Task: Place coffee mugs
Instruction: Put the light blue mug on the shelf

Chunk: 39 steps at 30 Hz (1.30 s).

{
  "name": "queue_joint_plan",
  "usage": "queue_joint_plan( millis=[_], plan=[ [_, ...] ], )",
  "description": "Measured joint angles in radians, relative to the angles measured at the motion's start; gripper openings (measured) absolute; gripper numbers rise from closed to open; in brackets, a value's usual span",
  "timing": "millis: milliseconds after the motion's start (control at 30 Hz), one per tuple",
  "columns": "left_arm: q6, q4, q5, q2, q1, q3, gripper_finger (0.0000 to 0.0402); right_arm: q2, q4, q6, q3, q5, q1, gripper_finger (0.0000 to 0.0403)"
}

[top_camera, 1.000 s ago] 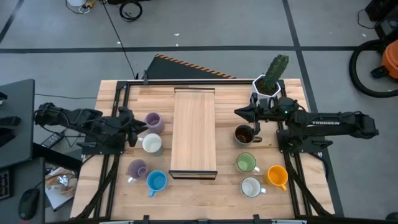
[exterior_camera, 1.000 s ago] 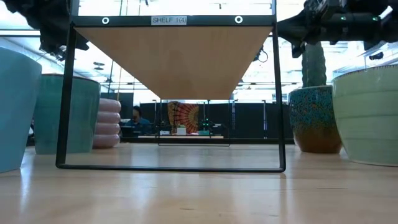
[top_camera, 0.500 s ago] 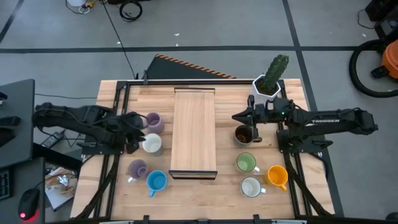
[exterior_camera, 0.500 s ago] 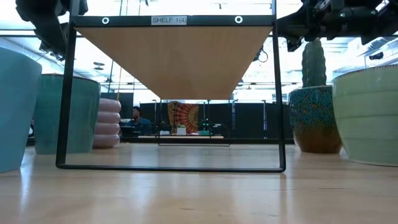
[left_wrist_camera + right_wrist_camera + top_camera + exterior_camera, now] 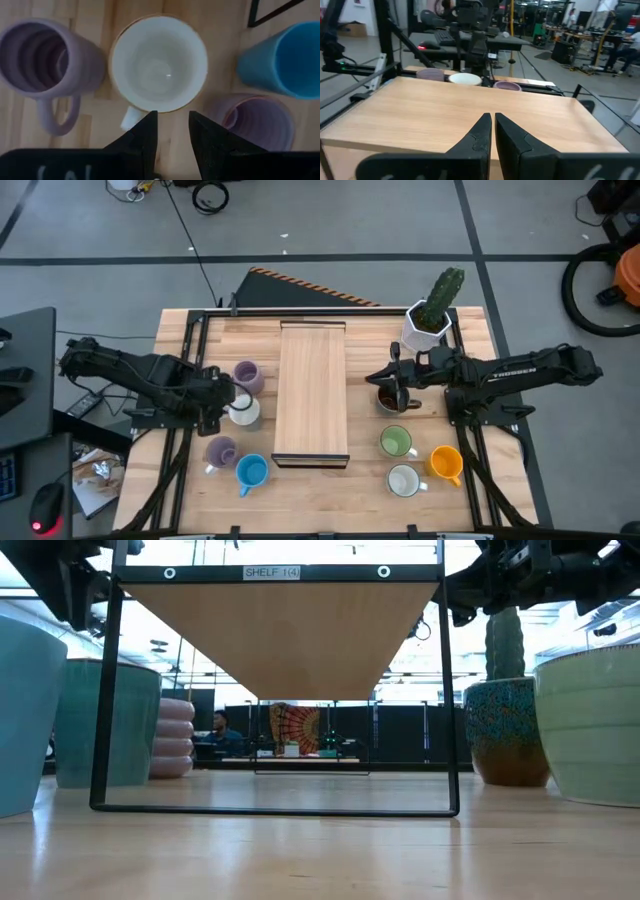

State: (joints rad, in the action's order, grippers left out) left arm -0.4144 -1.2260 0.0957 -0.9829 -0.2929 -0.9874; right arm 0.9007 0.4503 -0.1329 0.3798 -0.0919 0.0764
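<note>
Eight mugs stand upright on the table on either side of a wooden shelf (image 5: 313, 390). On its left are a lilac mug (image 5: 247, 376), a white mug (image 5: 243, 411), a second lilac mug (image 5: 220, 450) and a blue mug (image 5: 251, 471). On its right are a dark brown mug (image 5: 392, 396), a green mug (image 5: 396, 442), an orange mug (image 5: 445, 462) and a white mug (image 5: 403, 481). My left gripper (image 5: 172, 132) points down, open, just above the left white mug (image 5: 157, 62), beside its handle (image 5: 130, 117). My right gripper (image 5: 493, 125) is shut and level, over the brown mug, facing the shelf top.
A white faceted pot with a cactus (image 5: 428, 320) stands at the far right, behind my right arm. The shelf's black frame (image 5: 450, 690) rises between the two mug groups. Mugs stand close together around my left gripper. Bare wood lies along the table's far edge.
My left gripper has moved toward the near edge and tipped downward over the left white mug. My right gripper has moved toward the near edge, above the brown mug. No mug has moved.
</note>
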Motion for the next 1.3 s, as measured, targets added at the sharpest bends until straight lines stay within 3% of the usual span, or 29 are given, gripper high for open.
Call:
queue_joint_plan(
  millis=[300,567,733,900,1100,1300],
  plan=[
    [-0.072,0.033,0.063,-0.085,-0.100,-0.057,0.0116,0.012,0.033,-0.002,0.000,0.088,-0.017,0.0035],
    [-0.103,-0.102,0.178,-0.111,-0.087,-0.134,0.0116,0.014,0.042,-0.027,0.000,0.082,-0.016,0.0062],
    [-0.003,-0.102,0.198,-0.042,0.028,-0.134,0.0116,0.014,0.032,-0.028,0.000,0.073,-0.015,0.0068],
    [0.085,-0.089,0.105,-0.002,0.176,-0.134,0.0116,0.014,0.003,-0.021,-0.001,0.073,-0.015,0.0069],
    [0.184,-0.099,0.069,0.047,0.306,-0.132,0.0116,0.014,0.002,-0.020,-0.001,0.072,-0.015,0.0069],
    [0.212,-0.082,0.015,0.160,0.417,-0.022,0.0116,0.014,0.004,-0.019,-0.001,0.065,-0.015,0.0069]
  ],
)
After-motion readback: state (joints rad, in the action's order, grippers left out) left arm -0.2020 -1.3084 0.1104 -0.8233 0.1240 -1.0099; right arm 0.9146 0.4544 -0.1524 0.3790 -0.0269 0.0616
